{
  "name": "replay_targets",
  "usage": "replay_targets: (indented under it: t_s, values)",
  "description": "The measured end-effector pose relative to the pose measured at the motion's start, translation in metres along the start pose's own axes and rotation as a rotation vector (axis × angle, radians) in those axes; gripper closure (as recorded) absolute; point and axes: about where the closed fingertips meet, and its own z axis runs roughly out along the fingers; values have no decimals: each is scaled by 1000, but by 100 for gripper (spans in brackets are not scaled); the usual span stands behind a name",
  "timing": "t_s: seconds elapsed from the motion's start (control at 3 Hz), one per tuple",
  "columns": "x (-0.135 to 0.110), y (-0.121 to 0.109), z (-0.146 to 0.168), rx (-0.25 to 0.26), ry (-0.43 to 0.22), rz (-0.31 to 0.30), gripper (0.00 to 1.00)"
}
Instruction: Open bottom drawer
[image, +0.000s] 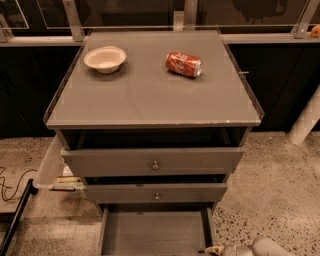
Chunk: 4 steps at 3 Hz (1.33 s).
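Observation:
The grey cabinet (150, 95) has three drawers. The bottom drawer (155, 232) is pulled far out towards me, and its plain grey tray is bare inside; its front and knob are cut off by the lower edge of the view. My gripper (217, 249) is at the bottom edge, just right of the open drawer's front right corner, with the pale arm (265, 247) behind it. The mid-sized middle drawer front (156, 192) and the tall top drawer front (154, 161) each show a small round metal knob and stand slightly out.
A white bowl (105, 58) and a red soda can (184, 64) lying on its side rest on the cabinet top. A black cable (12, 187) and stacked flat items (65, 182) lie on the floor at left. A white post (306, 122) stands at right.

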Motion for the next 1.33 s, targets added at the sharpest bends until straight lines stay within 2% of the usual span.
replay_targets:
  t_s: [0.33,1.33]
  values:
    - [0,0,0,0,0,0,81]
    - [0,0,0,0,0,0,11]
